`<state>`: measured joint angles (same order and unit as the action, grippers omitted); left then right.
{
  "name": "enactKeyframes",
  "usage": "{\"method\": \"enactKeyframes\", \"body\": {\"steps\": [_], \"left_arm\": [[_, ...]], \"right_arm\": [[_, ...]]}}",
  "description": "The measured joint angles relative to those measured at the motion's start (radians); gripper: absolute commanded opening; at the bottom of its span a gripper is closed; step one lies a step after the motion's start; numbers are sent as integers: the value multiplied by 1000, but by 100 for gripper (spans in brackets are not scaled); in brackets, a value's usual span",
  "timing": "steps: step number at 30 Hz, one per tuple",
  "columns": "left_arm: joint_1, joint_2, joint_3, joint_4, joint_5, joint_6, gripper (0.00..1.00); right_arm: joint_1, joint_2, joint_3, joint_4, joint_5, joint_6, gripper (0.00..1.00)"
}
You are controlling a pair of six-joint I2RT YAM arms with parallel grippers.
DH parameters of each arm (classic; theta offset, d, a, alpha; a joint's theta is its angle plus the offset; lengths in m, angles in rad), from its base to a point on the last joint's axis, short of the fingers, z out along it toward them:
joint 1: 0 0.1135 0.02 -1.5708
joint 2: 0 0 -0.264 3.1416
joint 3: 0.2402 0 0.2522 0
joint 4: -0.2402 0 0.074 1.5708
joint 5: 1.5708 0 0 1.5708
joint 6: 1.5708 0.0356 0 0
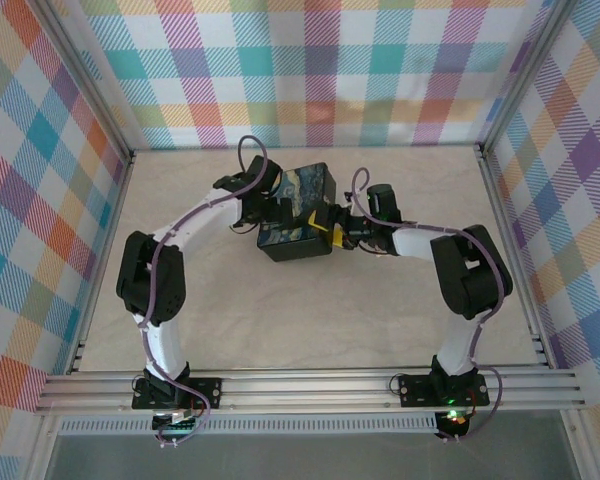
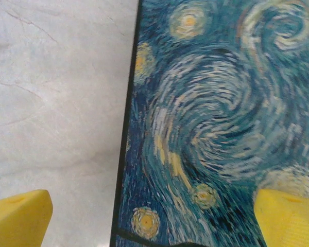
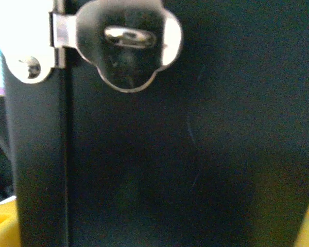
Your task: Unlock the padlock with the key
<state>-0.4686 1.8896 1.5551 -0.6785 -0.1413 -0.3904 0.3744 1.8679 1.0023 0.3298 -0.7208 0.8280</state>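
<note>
Both sets of jaws are spread wide and empty: left gripper point(image 2: 153, 218) straddles an edge of the painted box point(image 1: 298, 212), likely to brace it. Right gripper point(image 3: 154, 226) faces its hasp point(image 3: 129, 56), on the box's right-hand side. Whereabouts of padlock and key: cannot tell.

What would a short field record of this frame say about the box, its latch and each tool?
box: dark, swirly blue-yellow lid, mid-table
table: pale, bare around the box
hasp: metal plate lying over its staple loop on the box's dark side
left tool: open, straddling the lid's edge, one finger above the table, the other above the lid
right tool: open, facing the dark side below the hasp, close up
</note>
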Motion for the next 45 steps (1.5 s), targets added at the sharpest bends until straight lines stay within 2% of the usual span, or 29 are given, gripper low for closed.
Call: {"method": "enactKeyframes", "body": {"steps": [2, 12, 19, 22, 27, 30, 34, 37, 41, 45], "left_arm": [[0, 18, 0, 18, 4, -3, 100], [27, 27, -48, 70, 27, -10, 100], [59, -43, -108, 87, 45, 51, 100], [106, -137, -170, 124, 22, 86, 100], [270, -346, -438, 371, -85, 180, 100], [335, -420, -660, 555, -172, 272, 100], [348, -417, -861, 739, -189, 337, 100], [360, -380, -923, 864, -173, 359, 100], [376, -370, -996, 1055, -115, 370, 100], [382, -353, -1102, 1287, -50, 385, 100]], "right_arm": [[-2, 17, 0, -46, 22, -24, 100], [-65, 6, 24, -248, 87, -144, 100], [-90, -135, 124, -447, 210, -307, 100], [-119, -236, 102, -456, 335, -382, 100], [-167, -448, -146, -309, 651, -542, 100], [-181, -472, -248, -262, 784, -603, 100], [-202, -468, -336, -156, 876, -672, 100], [-217, -457, -351, -88, 918, -711, 100], [-225, -449, -368, 48, 913, -788, 100], [-237, -441, -373, 102, 902, -848, 100]]}}
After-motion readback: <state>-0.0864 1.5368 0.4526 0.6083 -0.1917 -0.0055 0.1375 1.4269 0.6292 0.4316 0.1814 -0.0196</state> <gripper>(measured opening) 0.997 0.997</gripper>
